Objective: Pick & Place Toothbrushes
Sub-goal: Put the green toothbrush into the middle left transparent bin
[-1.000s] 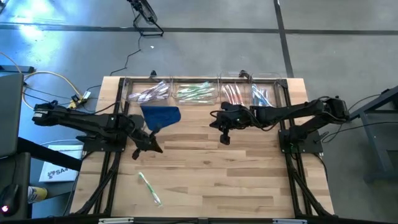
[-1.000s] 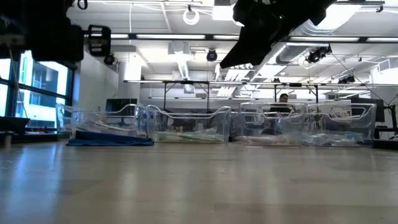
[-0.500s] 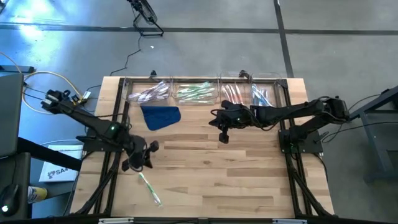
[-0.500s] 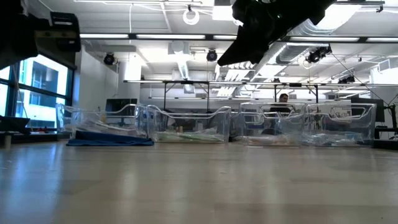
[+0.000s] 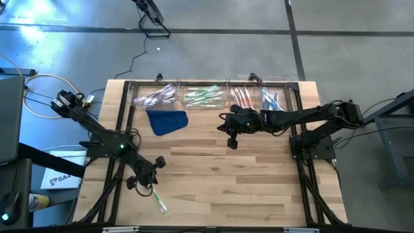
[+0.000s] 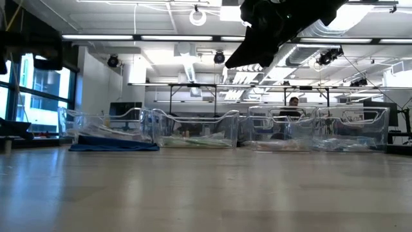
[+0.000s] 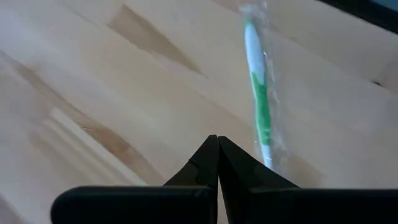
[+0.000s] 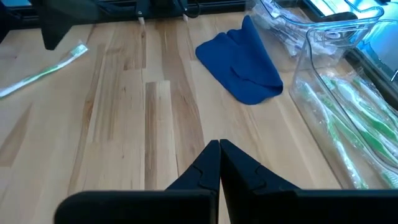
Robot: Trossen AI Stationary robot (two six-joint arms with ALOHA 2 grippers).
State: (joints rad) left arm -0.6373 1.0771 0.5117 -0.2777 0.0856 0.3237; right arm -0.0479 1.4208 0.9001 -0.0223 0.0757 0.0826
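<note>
One loose toothbrush [image 5: 158, 199], green and white in clear wrapping, lies flat on the wooden table near the front left; it also shows in the left wrist view [image 7: 260, 106] and the right wrist view [image 8: 43, 71]. My left gripper [image 5: 149, 183] hovers shut just beside its far end, touching nothing; its tips [image 7: 217, 140] are closed together. My right gripper [image 5: 233, 144] hangs shut over the table's middle, its tips [image 8: 219, 146] closed on nothing. More toothbrushes [image 5: 206, 96] lie in clear bins at the far edge.
A row of clear plastic bins [image 5: 228, 84] lines the far edge, holding pink, green [image 8: 339, 124] and blue brushes. A crumpled blue cloth [image 5: 167, 121] lies in front of the left bins. Bare wood [image 5: 246, 188] fills the middle and front right.
My left gripper has swung from beside the blue cloth toward the table's near edge and a little down, ending next to the loose toothbrush, and stays shut. The toothbrush has not moved.
</note>
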